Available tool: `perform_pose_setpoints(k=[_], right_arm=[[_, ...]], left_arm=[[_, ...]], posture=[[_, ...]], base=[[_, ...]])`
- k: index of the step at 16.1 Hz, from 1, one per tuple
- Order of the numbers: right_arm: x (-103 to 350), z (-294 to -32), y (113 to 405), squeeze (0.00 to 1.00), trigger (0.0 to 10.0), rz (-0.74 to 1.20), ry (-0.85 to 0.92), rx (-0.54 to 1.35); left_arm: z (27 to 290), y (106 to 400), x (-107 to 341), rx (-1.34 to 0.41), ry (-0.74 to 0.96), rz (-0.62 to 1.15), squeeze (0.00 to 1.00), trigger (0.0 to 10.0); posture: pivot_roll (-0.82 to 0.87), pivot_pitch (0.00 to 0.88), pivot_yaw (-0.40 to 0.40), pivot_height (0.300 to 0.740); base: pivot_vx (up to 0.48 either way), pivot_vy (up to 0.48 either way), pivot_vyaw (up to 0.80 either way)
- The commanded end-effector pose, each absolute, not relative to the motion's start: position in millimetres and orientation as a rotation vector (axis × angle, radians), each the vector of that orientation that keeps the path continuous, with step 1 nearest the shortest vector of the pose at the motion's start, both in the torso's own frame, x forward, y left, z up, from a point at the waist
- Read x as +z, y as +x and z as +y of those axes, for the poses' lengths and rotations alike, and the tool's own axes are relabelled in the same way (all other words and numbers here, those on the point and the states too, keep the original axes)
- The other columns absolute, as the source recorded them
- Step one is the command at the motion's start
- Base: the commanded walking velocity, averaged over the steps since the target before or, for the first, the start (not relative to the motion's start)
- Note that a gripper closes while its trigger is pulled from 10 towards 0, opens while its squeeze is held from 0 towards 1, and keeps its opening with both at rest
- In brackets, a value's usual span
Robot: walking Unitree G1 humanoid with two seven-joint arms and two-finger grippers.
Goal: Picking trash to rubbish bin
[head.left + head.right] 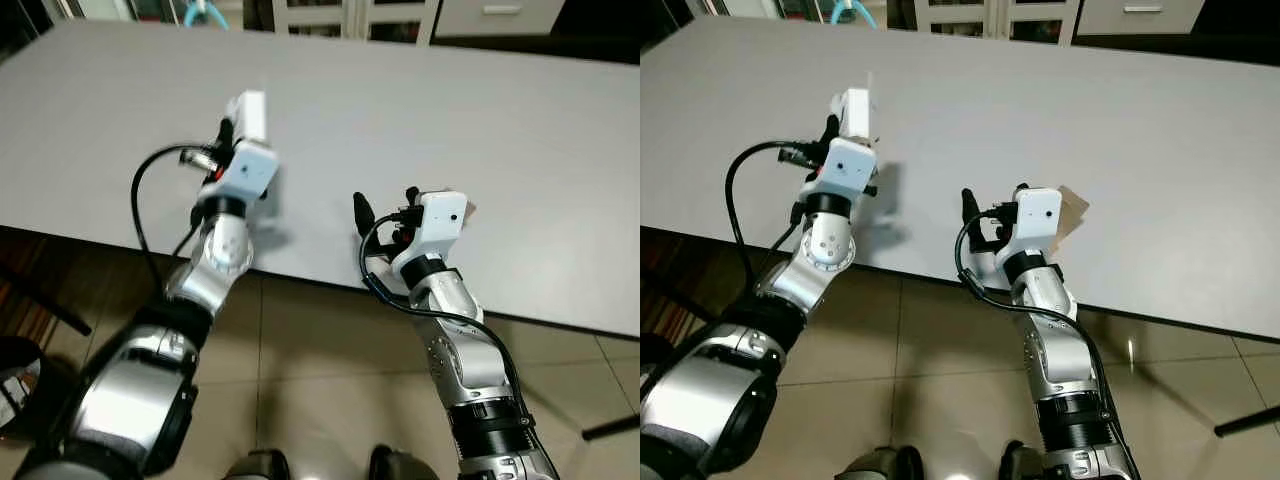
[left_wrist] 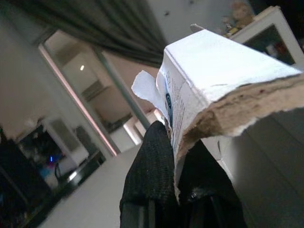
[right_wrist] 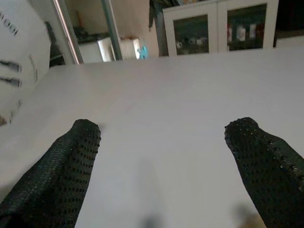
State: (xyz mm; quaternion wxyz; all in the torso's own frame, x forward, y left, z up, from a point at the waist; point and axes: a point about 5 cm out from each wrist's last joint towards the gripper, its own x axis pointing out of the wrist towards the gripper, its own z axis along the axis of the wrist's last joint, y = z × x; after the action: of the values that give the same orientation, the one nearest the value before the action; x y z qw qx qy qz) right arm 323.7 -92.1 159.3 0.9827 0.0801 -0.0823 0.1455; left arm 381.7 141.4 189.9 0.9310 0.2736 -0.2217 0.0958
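A torn white cardboard box (image 1: pixel 250 112) with a ragged brown edge (image 2: pixel 247 107) is held up above the grey table (image 1: pixel 450 110), and my left gripper (image 2: pixel 176 138) is shut on its lower edge. My right gripper (image 1: pixel 387 205) hovers open just over the table near its front edge, with nothing between its black fingers (image 3: pixel 61 171). A small brown cardboard scrap (image 1: pixel 1072 210) lies on the table beside the right wrist, partly hidden by it.
The table's front edge (image 1: pixel 300 280) runs just under both wrists, with tiled floor (image 1: pixel 330 380) below. Cabinets with glass doors (image 3: pixel 218 28) stand beyond the far side. A dark round object (image 1: pixel 15 385) sits on the floor at the left.
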Motion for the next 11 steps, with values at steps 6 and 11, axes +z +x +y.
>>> perform_pose_setpoints(k=[6,11], right_arm=[[169,-107,336,0.00,10.0,-0.193,0.193,0.235],[169,-111,336,0.00,10.0,-0.198,0.185,0.220]], left_arm=[[133,365,164,0.091,0.159,-0.320,0.00,10.0],[126,344,163,0.056,0.066,-0.341,0.00,10.0]], posture=[[-0.09,0.013,0.059,0.740],[-0.09,0.000,0.062,0.740]], base=[[0.000,0.000,0.00],[0.000,0.000,0.00]])
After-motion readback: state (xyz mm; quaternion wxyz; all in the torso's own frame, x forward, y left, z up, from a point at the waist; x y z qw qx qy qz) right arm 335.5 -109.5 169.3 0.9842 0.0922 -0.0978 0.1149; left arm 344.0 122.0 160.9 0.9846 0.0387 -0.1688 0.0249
